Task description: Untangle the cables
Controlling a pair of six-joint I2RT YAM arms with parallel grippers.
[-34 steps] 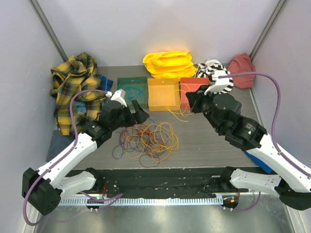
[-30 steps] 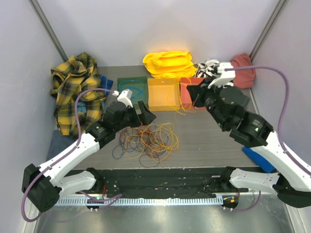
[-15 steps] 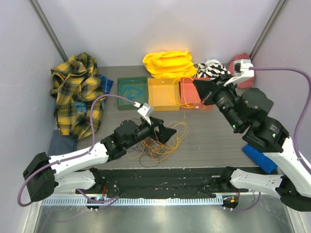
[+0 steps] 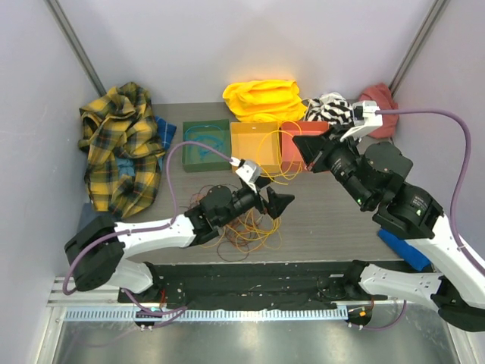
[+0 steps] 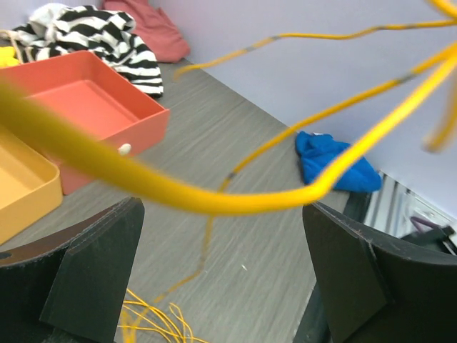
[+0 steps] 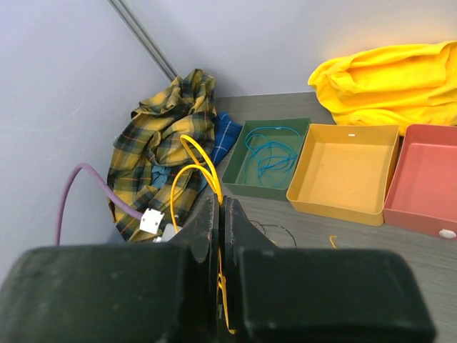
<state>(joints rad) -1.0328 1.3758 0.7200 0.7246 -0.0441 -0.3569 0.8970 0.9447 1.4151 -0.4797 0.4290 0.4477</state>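
Lying low and centre in the overhead view, the cables (image 4: 241, 229) are seen bunched on the table (image 4: 333, 220), partly under the left arm. Just to their right, the left gripper (image 4: 278, 204) is held wide apart, gripping nothing. Further right and higher, a yellow cable (image 6: 194, 153) is clamped between the closed fingers of the right gripper (image 6: 220, 207).
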